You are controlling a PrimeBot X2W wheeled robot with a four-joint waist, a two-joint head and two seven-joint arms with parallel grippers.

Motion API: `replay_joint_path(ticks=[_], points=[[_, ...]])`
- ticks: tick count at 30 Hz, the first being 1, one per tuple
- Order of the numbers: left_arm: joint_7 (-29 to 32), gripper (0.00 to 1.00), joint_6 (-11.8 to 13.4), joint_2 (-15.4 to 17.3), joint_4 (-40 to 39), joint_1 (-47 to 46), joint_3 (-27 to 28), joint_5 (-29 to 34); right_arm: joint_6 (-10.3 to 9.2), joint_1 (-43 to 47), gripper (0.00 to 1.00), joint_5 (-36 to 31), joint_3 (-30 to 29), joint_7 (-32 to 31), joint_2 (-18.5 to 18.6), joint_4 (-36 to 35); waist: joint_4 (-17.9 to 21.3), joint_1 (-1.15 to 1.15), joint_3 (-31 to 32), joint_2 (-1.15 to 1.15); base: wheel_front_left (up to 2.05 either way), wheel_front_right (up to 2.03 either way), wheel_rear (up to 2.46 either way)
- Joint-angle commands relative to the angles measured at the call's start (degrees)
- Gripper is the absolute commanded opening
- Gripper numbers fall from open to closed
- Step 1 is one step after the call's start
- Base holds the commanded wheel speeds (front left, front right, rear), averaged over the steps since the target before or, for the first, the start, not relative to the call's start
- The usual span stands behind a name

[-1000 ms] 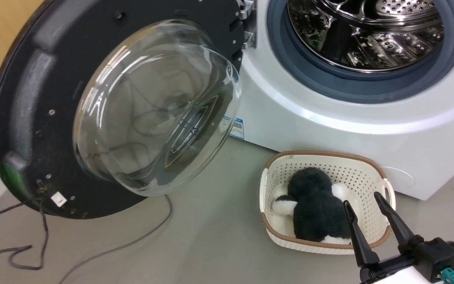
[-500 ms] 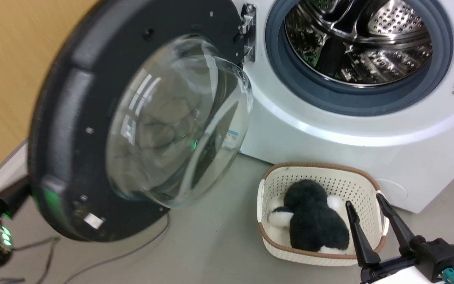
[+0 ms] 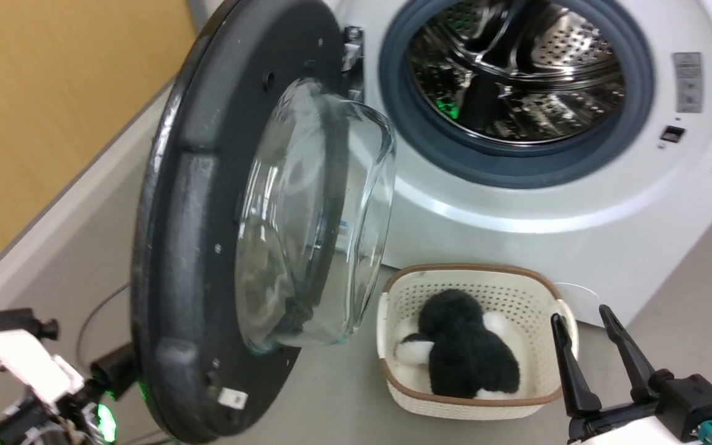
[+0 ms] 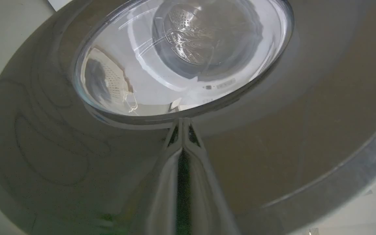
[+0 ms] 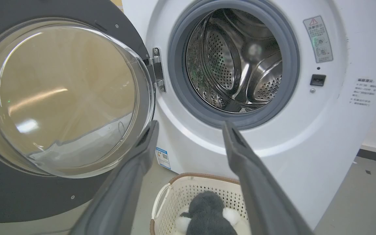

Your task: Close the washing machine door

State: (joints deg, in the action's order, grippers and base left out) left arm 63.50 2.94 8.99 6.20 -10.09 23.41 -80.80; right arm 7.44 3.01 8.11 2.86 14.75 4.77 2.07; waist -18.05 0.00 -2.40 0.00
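Two left fingers (image 4: 166, 182) pressed together, tips on the door's (image 4: 289, 137) outer face, just under the glass (image 4: 181, 55). Door stands half open ahead of them, hinged to the machine (image 3: 517, 204) beyond. Spread and empty: right fingers (image 3: 569, 371), over the basket (image 3: 467, 269), in front of the drum (image 3: 517, 80). Risks as I see them:
- Closed tips skate off the smooth face if the push goes oblique.
- Door swings into the right fingers unless they clear out.
- A weak push won't latch.
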Motion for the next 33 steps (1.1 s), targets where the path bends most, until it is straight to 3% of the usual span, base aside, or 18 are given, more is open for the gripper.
replay_joint_path(ticks=[1,9,15,23,33], points=[[-0.10,0.00,0.44,-2.03,-2.00,1.56,-0.68,-0.64,0.05,0.41,1.00,-0.30,-0.14,0.25,-0.43,0.21,1.96,0.00,0.33,0.00,0.00,0.00,0.00],[0.45,0.00,1.49,-5.40,-7.91,6.83,-6.18,-2.34,0.05,0.32,1.00,-0.45,-0.31,0.25,-0.78,-0.04,7.26,0.00,0.07,0.00,0.00,0.00,0.00],[-3.16,0.00,1.19,-6.06,-8.35,8.40,-12.95,-6.79,0.05,-0.11,1.00,-0.54,0.03,0.25,-0.81,0.00,12.38,0.00,-0.88,0.00,0.00,0.00,0.00],[-15.97,0.00,-2.03,-6.10,-4.19,4.69,-24.79,-12.64,0.05,-1.18,1.00,-0.48,-0.12,0.25,-0.53,-0.30,19.45,0.00,-2.94,0.00,0.00,0.00,0.00],[-34.98,0.00,-5.88,-6.11,5.80,-6.90,-34.32,-12.32,0.05,-2.78,1.00,0.15,0.57,0.25,-0.73,-0.91,28.81,0.00,-7.15,0.00,0.00,0.00,0.00]])
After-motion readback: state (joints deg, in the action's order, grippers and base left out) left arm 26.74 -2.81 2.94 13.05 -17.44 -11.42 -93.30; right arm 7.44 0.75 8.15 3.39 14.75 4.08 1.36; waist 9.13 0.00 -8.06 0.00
